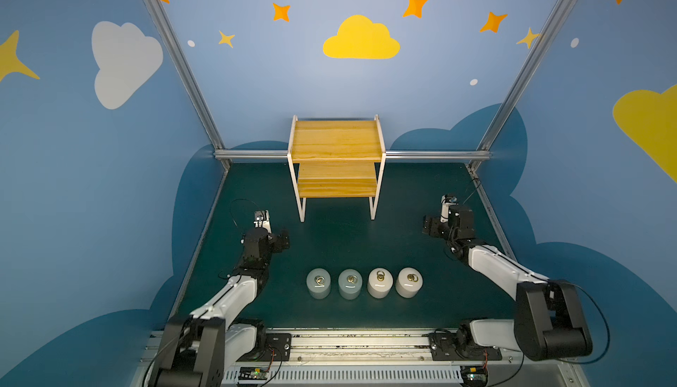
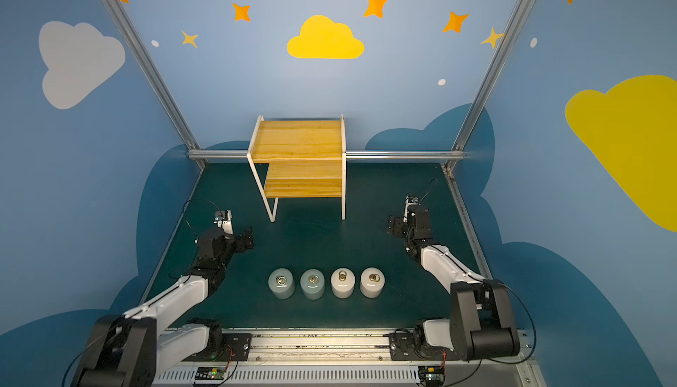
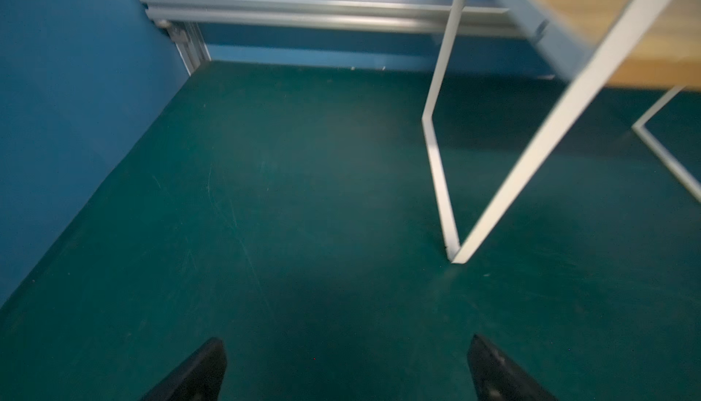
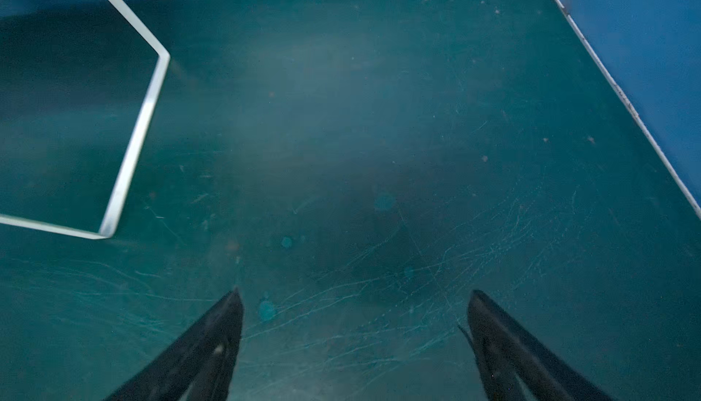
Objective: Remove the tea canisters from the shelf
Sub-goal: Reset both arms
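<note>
Now | canisters (image 1: 350, 284): two grey, two white, seemingly ringed | left claw (image 3: 347, 342), right claw (image 4: 355, 293) released

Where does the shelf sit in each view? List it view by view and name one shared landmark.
In a top view: the shelf stands centre, at the back of the dark green mat.
In a top view: same spot, slightly left of centre.
Left wrist: boards and white legs, cut off by the picture's edge.
Right wrist: only a white foot loop, cut off by the edge.
Shared landmark: the dark green mat, in all four.
</note>
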Available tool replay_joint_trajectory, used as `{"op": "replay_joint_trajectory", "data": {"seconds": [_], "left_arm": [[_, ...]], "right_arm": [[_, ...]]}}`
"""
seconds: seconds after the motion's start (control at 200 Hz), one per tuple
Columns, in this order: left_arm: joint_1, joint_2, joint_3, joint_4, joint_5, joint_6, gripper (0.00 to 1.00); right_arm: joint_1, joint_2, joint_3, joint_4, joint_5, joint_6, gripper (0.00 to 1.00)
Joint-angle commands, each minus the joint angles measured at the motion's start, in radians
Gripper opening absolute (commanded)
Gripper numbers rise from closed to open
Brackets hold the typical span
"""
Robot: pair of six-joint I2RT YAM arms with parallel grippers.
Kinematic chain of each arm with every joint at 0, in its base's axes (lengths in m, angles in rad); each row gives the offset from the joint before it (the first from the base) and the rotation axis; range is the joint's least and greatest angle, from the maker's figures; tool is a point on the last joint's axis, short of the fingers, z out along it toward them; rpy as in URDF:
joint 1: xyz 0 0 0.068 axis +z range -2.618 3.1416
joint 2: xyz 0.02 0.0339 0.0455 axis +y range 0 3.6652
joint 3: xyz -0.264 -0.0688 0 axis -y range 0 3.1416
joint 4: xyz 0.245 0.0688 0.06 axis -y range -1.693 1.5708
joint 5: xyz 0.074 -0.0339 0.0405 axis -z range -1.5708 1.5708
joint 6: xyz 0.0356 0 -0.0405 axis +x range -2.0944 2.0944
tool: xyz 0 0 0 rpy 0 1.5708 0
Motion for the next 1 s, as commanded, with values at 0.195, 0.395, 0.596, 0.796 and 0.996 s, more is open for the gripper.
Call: {"op": "replay_joint_trajectory", "data": {"seconds": [0.195, 0.395, 0.596, 0.796, 0.996], "left_arm": [[0.08, 0.353, 0.054, 0.445, 0.081, 0.033, 1.0], [0.081, 0.367, 0.038, 0.477, 0.1, 0.034, 1.0], [0.081, 0.367, 0.04, 0.471, 0.1, 0.035, 1.0], [0.077, 0.365, 0.037, 0.476, 0.094, 0.038, 1.0], [0.077, 0.365, 0.036, 0.477, 0.093, 0.038, 1.0]], "right_arm": [[-0.067, 0.145, -0.01, 0.22, -0.062, -0.153, 0.95], [-0.072, 0.129, -0.212, 0.584, -0.026, -0.118, 0.94], [-0.073, 0.154, -0.243, 0.681, -0.035, -0.131, 0.95], [-0.075, 0.178, -0.268, 0.771, -0.036, -0.129, 0.95], [-0.072, 0.179, -0.271, 0.776, -0.036, -0.133, 0.95]]}}
